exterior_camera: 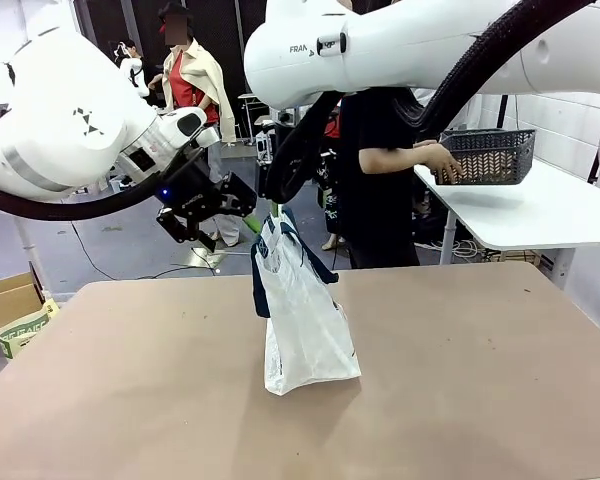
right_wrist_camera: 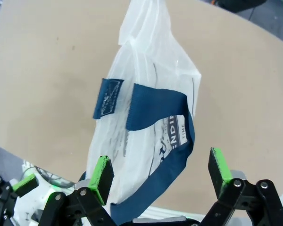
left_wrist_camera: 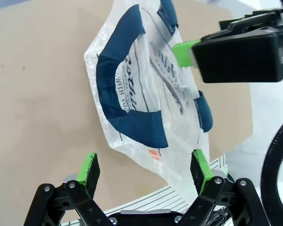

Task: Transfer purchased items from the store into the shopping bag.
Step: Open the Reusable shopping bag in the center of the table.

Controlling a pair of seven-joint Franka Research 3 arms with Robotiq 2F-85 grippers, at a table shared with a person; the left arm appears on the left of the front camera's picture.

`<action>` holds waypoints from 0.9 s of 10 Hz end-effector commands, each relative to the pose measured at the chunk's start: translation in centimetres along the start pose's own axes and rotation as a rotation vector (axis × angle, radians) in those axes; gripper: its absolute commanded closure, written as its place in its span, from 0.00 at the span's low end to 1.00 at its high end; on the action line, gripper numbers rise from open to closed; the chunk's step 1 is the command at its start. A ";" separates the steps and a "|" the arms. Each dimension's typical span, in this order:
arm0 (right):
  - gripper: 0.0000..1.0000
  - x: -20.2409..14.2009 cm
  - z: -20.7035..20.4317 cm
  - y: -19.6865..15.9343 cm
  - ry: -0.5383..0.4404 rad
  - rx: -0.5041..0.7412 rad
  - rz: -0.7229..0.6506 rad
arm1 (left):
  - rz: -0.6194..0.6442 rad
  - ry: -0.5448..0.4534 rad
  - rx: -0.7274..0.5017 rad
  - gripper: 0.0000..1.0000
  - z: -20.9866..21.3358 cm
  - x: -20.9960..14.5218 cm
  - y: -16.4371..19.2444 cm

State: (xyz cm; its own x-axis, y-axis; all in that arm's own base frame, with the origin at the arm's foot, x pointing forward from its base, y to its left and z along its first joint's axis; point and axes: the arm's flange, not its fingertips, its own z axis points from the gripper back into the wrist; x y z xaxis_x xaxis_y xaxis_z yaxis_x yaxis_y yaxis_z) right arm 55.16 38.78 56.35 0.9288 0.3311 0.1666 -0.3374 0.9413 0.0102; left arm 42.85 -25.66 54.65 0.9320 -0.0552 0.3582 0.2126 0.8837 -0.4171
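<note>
Left wrist view: my left gripper [left_wrist_camera: 145, 170] has its jaws spread wide and grips nothing. The translucent white plastic shopping bag [left_wrist_camera: 146, 101] lies past the green pads [left_wrist_camera: 89, 167], with its lower corner showing between them. This view alone shows a small red tag [left_wrist_camera: 154, 154] near the bag's bottom edge.

Right wrist view: my right gripper [right_wrist_camera: 161, 168] is also wide apart, not clamped. The bag is straight ahead of the fingers. A flat navy strap handle [right_wrist_camera: 155, 106] loops down toward the gap between them. A small navy sewn tab [right_wrist_camera: 108, 98] shows here.

Cross-sightings: the left wrist view catches one right-gripper finger side-on, upper right, with its green pad at the bag's top edge. I can't tell whether it touches. The right wrist view catches a left-gripper pad at the lower left corner.

The front view adds the rest. The bag stands upright on the matte tan tabletop [exterior_camera: 460, 390], just under both grippers. Well beyond them, a person's hand [exterior_camera: 442, 160] is on the dark grey slotted plastic basket [exterior_camera: 492, 155], which sits on a white side table [exterior_camera: 540, 215]. The slotted wall hides any purchased items.

Pose: my left arm comes in from the left, wrist angled down toward the bag top. My right arm arches across the top of the picture and drops onto the handles from above.

Textures: the bag is thin, crinkled, glossy film with navy script print. The straps look woven, and the basket sides are herringbone slots.
</note>
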 end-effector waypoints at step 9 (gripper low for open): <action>0.00 0.1 -4.3 -1.2 0.108 0.013 -0.035 | 0.027 0.057 -0.012 0.00 -5.8 2.4 0.7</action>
State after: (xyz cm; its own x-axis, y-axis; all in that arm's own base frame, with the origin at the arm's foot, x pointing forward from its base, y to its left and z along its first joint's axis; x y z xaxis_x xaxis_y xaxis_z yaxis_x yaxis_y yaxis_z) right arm 56.22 38.02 52.48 0.9439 0.3177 0.0902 -0.3198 0.9474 0.0097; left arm 46.43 -27.84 50.32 0.9547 -0.0625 0.2909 0.1874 0.8857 -0.4248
